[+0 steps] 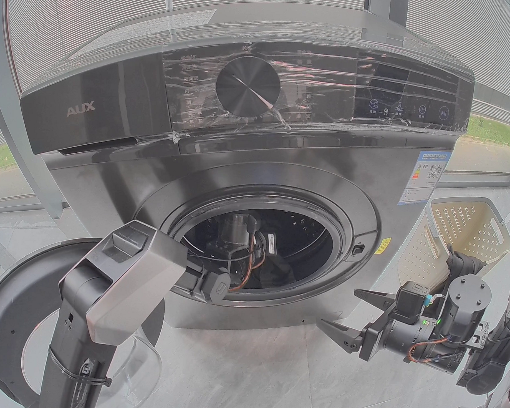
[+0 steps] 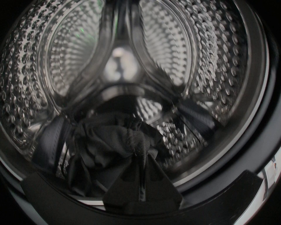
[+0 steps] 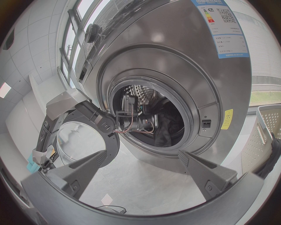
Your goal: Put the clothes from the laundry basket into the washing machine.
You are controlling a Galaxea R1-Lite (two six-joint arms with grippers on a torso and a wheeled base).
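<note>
The left gripper point(image 2: 142, 164) has its fingers point(image 2: 158, 181) pressed together on a peak of the dark garment point(image 2: 111, 143), pinched at the very tips, while the rest of the cloth lies bunched on the floor of the drum point(image 2: 222, 58). The wrist is seen well inside the washing machine point(image 1: 298, 167), whose door point(image 1: 20, 310) hangs open at the robot's left. The release is judged the step in hand: the fingers are best parted low and deep – past the door seal – and the wrist then drawn straight out, so no fold is dragged onto the rim. The right gripper point(image 1: 339, 307) hovers outside with fingers spread, holding nothing, near the laundry basket point(image 1: 478, 222), over whose edge another dark piece point(image 3: 274, 155) seems to hang.
</note>
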